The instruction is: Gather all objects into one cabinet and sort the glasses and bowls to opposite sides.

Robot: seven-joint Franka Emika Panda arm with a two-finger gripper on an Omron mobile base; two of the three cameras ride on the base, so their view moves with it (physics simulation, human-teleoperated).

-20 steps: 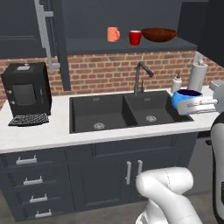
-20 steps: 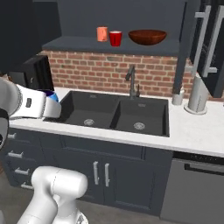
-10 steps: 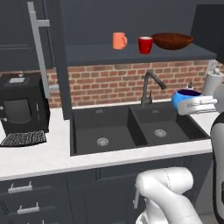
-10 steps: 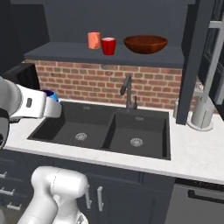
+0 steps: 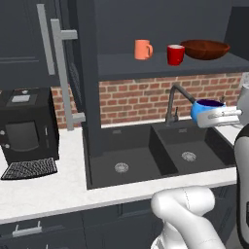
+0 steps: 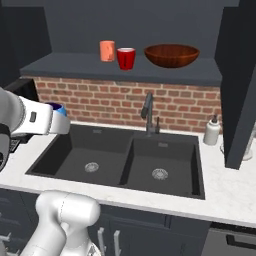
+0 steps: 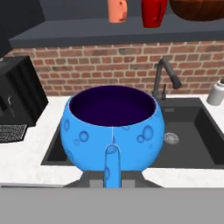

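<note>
tool (image 7: 113,168) gripping one blue bowl (image 7: 114,127), two mugs (image 5: 143,49), one brown bowl (image 5: 205,49) shelved

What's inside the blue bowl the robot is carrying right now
Nothing visible: the hand view looks into the blue bowl, showing only its dark purple inside. The very bottom sits below the near rim, so it can't be checked. The pincer grips the handle.

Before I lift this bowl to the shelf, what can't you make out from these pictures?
- Brown bowl, red mug and orange mug: tops cut off by the hand view's upper edge.
- Cabinet door: seen at an angle in the left base view, back face hidden.
- Bowl's underside: hidden in every view.
</note>
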